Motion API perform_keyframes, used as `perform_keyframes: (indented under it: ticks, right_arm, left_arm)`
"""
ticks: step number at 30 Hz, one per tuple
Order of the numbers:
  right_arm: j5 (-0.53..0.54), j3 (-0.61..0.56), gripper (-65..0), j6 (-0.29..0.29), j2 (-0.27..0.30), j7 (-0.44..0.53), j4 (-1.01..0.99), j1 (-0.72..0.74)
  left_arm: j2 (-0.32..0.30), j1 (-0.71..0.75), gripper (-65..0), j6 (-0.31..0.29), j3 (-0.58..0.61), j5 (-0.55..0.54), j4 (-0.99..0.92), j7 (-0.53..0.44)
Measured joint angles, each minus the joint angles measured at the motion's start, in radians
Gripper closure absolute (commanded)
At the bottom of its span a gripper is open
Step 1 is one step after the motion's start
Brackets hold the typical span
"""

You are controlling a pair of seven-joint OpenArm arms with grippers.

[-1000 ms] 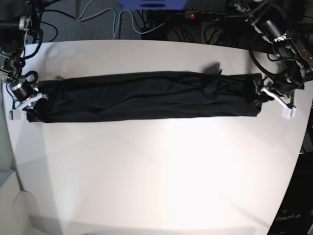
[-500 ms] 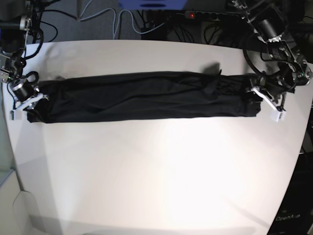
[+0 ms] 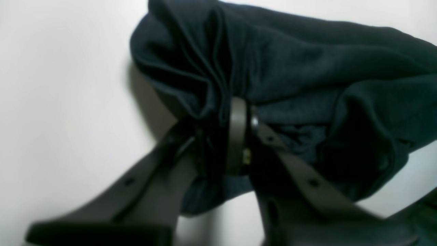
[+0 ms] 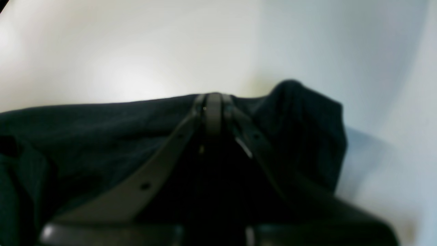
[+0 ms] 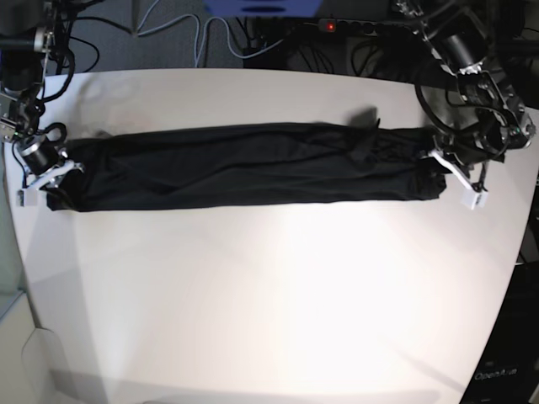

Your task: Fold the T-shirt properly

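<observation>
The T-shirt (image 5: 244, 164) lies as a long, narrow black band across the white table (image 5: 278, 295), running left to right. My left gripper (image 5: 440, 172) is at its right end. In the left wrist view the left gripper (image 3: 240, 112) is shut on a bunch of the dark fabric (image 3: 307, 68), which gathers in folds around the fingers. My right gripper (image 5: 52, 178) is at the band's left end. In the right wrist view the right gripper (image 4: 213, 102) is shut on the fabric edge (image 4: 85, 130), close to the table.
A power strip (image 5: 345, 25) and cables lie behind the table's far edge. The table's curved right edge (image 5: 518, 252) is close to the left arm. The wide white surface in front of the shirt reaches the near edge.
My left gripper has moved a little inward, to the left in the base view, bunching the shirt's right end. The right gripper has stayed in place.
</observation>
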Motion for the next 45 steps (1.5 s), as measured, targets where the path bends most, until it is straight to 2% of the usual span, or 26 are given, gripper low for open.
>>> perform_keyframes:
  ticks: [9,19,31,36,45]
  right_arm:
    - [0.0,0.0,0.0,-0.002,-0.002,0.005,0.0,0.0]
    - [0.0,0.0,0.0,-0.003,-0.003,0.005,0.0,0.0]
    - [0.0,0.0,0.0,-0.003,-0.003,0.005,0.0,0.0]
    - [0.0,0.0,0.0,-0.003,-0.003,0.005,0.0,0.0]
    - [0.0,0.0,0.0,-0.003,-0.003,0.006,0.0,0.0]
  left_arm:
    - [0.012,-0.063,-1.9,0.004,0.007,0.023,-0.003,0.119]
    - [0.031,-0.057,-1.8,0.004,0.203,0.03,0.053,0.142]
    - [0.03,-0.029,-1.8,0.007,0.208,0.074,0.165,0.2]
    - [0.03,-0.029,-1.8,0.007,0.208,0.017,0.206,0.2]
    - [0.034,-0.011,-1.8,0.007,0.214,0.006,0.337,0.2]
